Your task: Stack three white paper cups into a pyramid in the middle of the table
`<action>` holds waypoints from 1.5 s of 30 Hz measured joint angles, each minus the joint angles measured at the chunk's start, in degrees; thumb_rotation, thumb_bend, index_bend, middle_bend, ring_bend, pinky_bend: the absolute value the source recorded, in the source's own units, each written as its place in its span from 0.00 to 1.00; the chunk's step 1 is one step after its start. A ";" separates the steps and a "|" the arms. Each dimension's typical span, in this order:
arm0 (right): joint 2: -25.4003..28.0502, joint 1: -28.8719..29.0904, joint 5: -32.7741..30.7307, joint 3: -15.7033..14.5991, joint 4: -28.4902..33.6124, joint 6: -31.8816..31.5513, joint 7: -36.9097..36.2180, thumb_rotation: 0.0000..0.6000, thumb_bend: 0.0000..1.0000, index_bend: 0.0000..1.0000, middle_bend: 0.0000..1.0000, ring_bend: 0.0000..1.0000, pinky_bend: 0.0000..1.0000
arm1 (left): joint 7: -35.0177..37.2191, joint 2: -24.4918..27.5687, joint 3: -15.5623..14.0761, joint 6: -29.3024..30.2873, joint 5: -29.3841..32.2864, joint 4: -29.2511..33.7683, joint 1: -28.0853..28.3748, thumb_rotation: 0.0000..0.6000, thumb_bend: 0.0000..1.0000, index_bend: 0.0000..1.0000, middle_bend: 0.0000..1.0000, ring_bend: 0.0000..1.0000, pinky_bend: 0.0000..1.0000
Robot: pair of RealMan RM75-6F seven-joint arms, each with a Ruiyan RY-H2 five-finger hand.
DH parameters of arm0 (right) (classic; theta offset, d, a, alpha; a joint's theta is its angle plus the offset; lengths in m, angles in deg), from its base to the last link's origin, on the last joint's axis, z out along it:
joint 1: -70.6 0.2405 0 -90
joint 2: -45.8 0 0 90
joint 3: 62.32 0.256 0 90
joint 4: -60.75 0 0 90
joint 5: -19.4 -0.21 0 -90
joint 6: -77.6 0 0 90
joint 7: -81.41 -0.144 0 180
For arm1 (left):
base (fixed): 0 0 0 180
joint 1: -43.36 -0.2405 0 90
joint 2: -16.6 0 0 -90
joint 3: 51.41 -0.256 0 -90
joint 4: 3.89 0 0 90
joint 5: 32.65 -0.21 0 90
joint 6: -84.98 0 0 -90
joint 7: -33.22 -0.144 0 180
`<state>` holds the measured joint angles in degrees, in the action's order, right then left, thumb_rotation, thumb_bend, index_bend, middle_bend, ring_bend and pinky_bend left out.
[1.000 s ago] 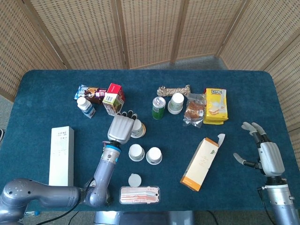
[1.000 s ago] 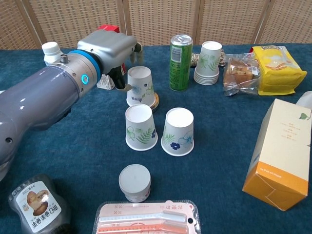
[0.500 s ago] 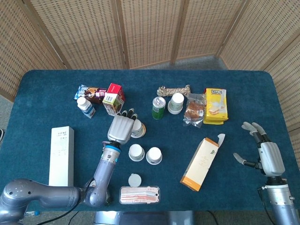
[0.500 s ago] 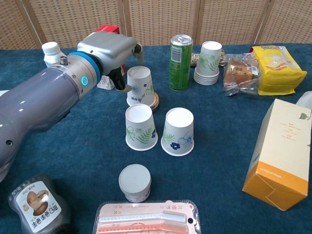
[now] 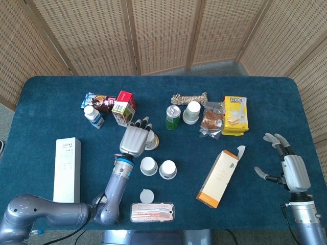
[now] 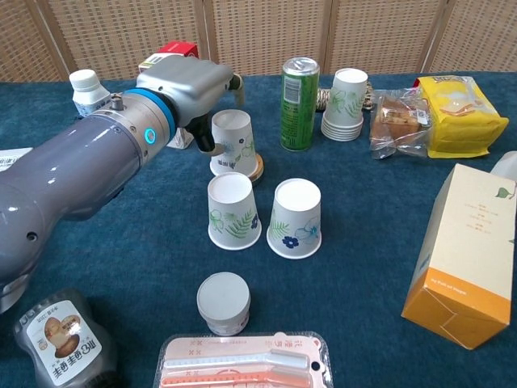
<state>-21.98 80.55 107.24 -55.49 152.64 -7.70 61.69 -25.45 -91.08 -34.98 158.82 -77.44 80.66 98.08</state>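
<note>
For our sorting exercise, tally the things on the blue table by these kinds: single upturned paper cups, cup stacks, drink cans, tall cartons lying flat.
Single upturned paper cups: 3
Cup stacks: 1
Drink cans: 1
Tall cartons lying flat: 2
Total: 7

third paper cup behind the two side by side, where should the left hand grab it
Around the side wall of the third cup, coming from its left, where the left hand already is. It stands upside down, so the wall tapers upward; the green can crowds its right.

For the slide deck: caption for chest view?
Left hand at a third paper cup behind two upturned cups set side by side.
</note>
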 measured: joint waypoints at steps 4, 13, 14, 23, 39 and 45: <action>0.00 0.03 -0.02 0.03 -0.07 0.04 -0.19 1.00 0.23 0.11 0.24 0.09 0.28 | -0.05 -0.41 0.31 0.35 -0.14 -0.42 0.16 1.00 0.32 0.30 0.32 0.40 0.56; 0.06 -0.01 0.15 -0.03 -0.01 -0.07 -0.32 1.00 0.23 0.11 0.24 0.09 0.28 | -0.57 -0.96 0.02 0.71 -0.10 -0.98 -0.03 1.00 0.34 0.34 0.39 0.46 0.60; 0.05 -0.01 0.18 -0.04 -0.04 -0.07 -0.30 1.00 0.23 0.11 0.24 0.09 0.28 | -0.53 -0.88 0.03 0.76 -0.17 -0.92 -0.07 1.00 0.34 0.34 0.39 0.46 0.60; -0.01 0.00 0.32 -0.13 0.05 -0.10 0.03 1.00 0.23 0.11 0.24 0.09 0.28 | 0.30 0.68 0.29 1.13 -0.94 0.82 -0.79 1.00 0.35 0.38 0.42 0.49 0.63; -0.06 -0.03 0.65 -0.23 0.47 -0.34 0.61 1.00 0.23 0.11 0.24 0.09 0.28 | 4.76 9.26 -1.04 2.45 -7.85 11.67 -3.66 1.00 0.35 0.38 0.43 0.49 0.63; -0.24 -0.01 0.93 -0.36 0.61 -0.42 1.47 1.00 0.23 0.11 0.24 0.09 0.28 | 7.80 14.71 -2.27 2.19 -10.05 17.55 -5.81 1.00 0.35 0.38 0.42 0.49 0.63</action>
<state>-22.21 80.54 108.17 -55.85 153.25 -8.12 63.16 -17.65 -76.37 -37.25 161.02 -87.49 98.21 92.28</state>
